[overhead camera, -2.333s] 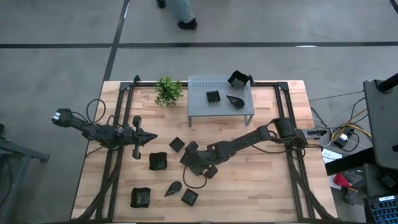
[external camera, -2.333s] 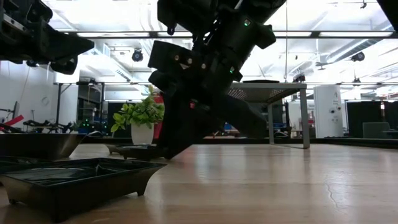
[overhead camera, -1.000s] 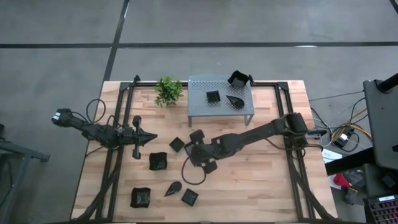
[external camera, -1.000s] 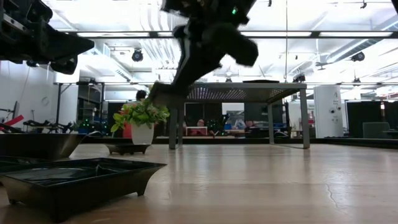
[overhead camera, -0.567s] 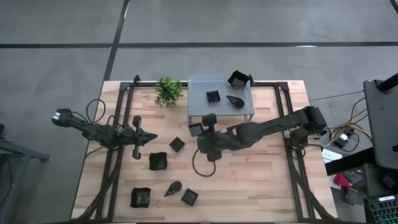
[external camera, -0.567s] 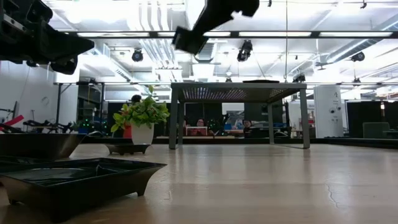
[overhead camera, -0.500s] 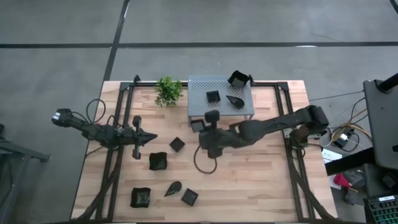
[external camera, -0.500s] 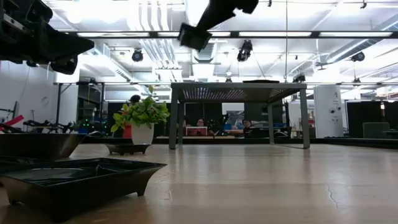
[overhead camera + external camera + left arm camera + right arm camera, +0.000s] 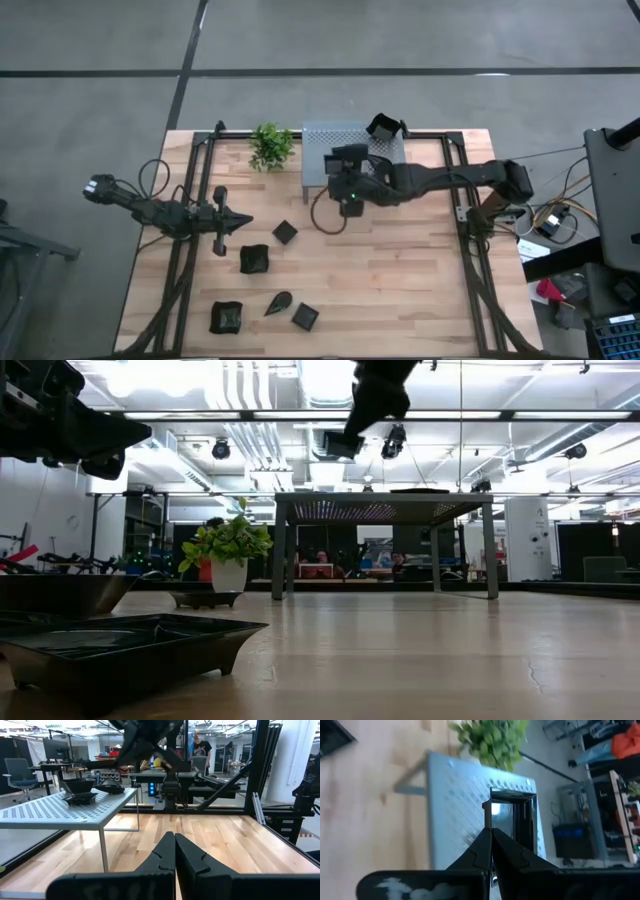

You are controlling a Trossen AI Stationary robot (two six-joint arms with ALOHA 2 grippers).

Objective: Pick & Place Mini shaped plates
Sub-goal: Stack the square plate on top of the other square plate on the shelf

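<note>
Flat square plate [image 9: 512, 818]: black and shiny-faced, pinched by its edge between my right fingers and carried in the air over the perforated shelf; from above it shows at the shelf's front half.
My right gripper [image 9: 491, 834]: closed tight on that plate's rim, the arm stretched across from the table's right side to the shelf; from table height it hangs above the shelf top [image 9: 385, 495].
My left gripper [image 9: 174, 851]: fingers pressed together on nothing, pointing across the bare wood; from above it waits at the table's left side [image 9: 232, 222], well apart from the shelf.
Nearest plates on the wood: a deep wavy-rimmed square [image 9: 227, 317], a teardrop plate [image 9: 279, 302] and a small flat square [image 9: 305, 317] lie in a row near the front edge.
Middle plates: a second deep wavy square [image 9: 254, 259] and a small flat square [image 9: 285, 232] lie just ahead of my left gripper, apart from each other.
Grey perforated shelf [image 9: 318, 140]: stands on its legs at the back of the table; my left wrist view shows dark dishes [image 9: 80, 797] already on its top.
Back corner plate [image 9: 384, 127]: a deep square one, tilted at the shelf's far right corner.
Green plant [image 9: 270, 146]: in a white pot just beside the shelf's left end.
Table [image 9: 420, 290]: light wooden planks, framed by black rails.
</note>
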